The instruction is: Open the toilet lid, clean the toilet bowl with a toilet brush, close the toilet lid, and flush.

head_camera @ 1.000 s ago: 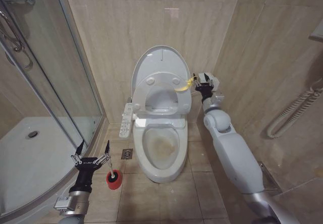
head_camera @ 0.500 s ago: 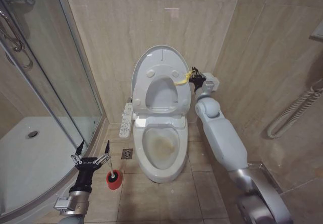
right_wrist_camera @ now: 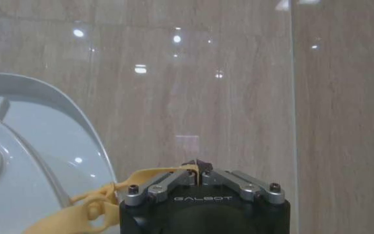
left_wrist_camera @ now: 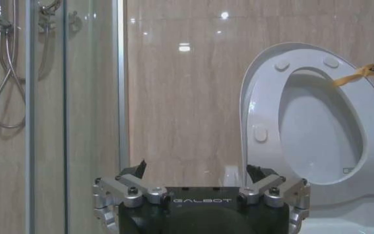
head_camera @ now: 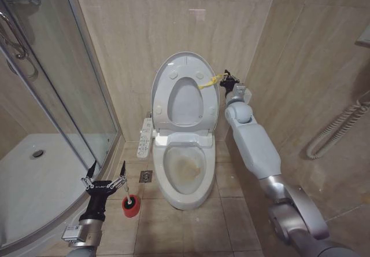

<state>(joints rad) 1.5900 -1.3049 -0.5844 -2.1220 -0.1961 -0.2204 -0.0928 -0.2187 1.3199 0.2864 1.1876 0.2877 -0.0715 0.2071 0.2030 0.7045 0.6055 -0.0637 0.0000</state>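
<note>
R gripper (head_camera: 226,78) pinches yellow ribbon tab (head_camera: 209,83), toilet lid (head_camera: 185,74) & seat (head_camera: 185,101) upright; L gripper (head_camera: 104,173) spread wide near toilet brush (head_camera: 129,204).

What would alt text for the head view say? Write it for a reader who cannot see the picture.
The right claw is shut on the yellow ribbon tab, holding the seat and toilet lid upright against the wall above the stained toilet bowl. The left claw hangs open beside the toilet brush on the floor.

Bathroom w/ glossy beige tiled walls (head_camera: 133,31) & floor (head_camera: 191,228); glass shower screen (head_camera: 63,89) and white shower tray (head_camera: 29,182) at left.
</note>
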